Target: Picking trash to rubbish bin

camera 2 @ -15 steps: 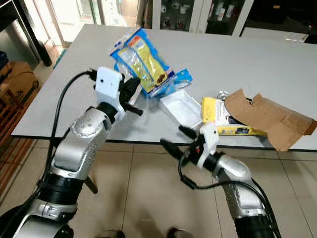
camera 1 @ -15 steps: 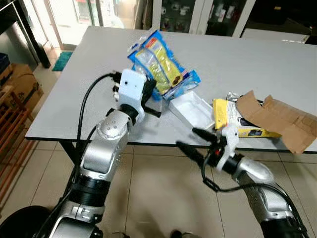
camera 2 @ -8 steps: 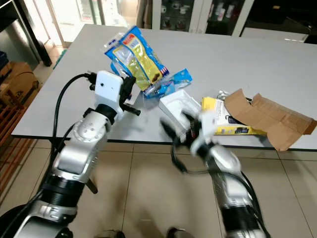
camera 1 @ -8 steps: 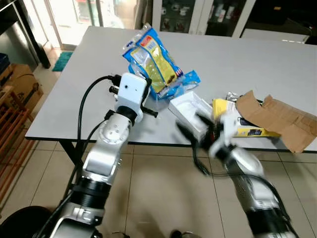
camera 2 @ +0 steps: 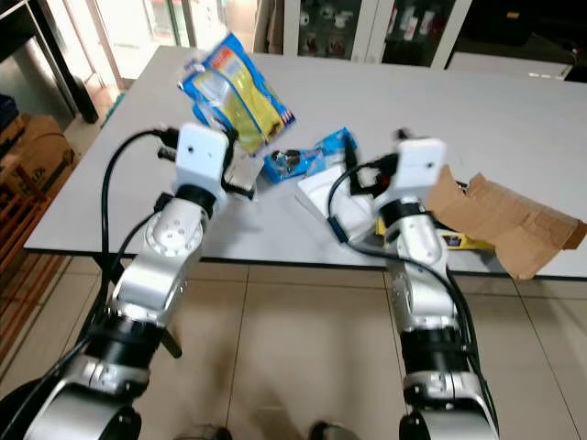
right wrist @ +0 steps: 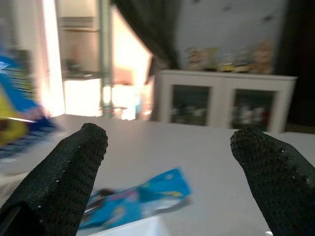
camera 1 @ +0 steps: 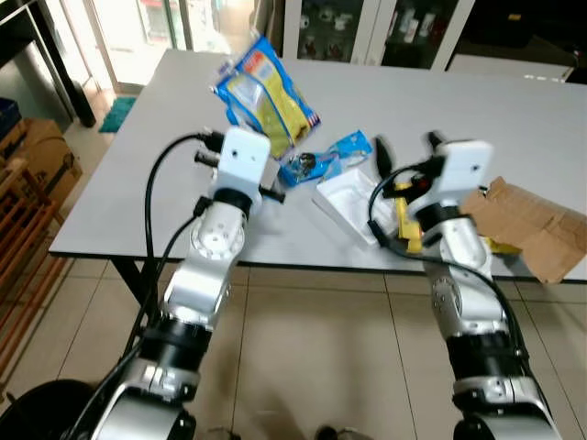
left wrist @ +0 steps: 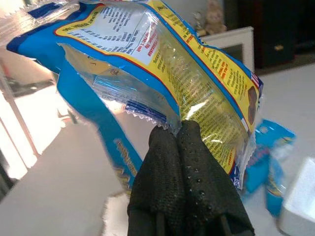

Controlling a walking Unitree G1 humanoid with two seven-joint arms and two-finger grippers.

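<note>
Two black fingers (left wrist: 182, 162) of the left gripper (left wrist: 176, 135) pinch the lower edge of a blue-and-yellow snack bag (camera 1: 261, 105), lifted off the grey table (camera 1: 514, 119) (its clear back panel faces the wrist camera). Beside it, the right gripper (right wrist: 172, 162) hangs spread wide above a small blue wrapper (camera 1: 326, 158) and a white box (camera 1: 348, 203). Torn cardboard (camera 1: 532, 220) and a yellow packet (camera 1: 404, 209) lie further right.

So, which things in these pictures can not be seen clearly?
- Yellow box, left eye view: mostly behind the right tool and its arm.
- Torn cardboard, left eye view: cut off by the frame edge.
- Snack bag print, left wrist view: too small to read.
- Small blue wrapper, right wrist view: blurred.
</note>
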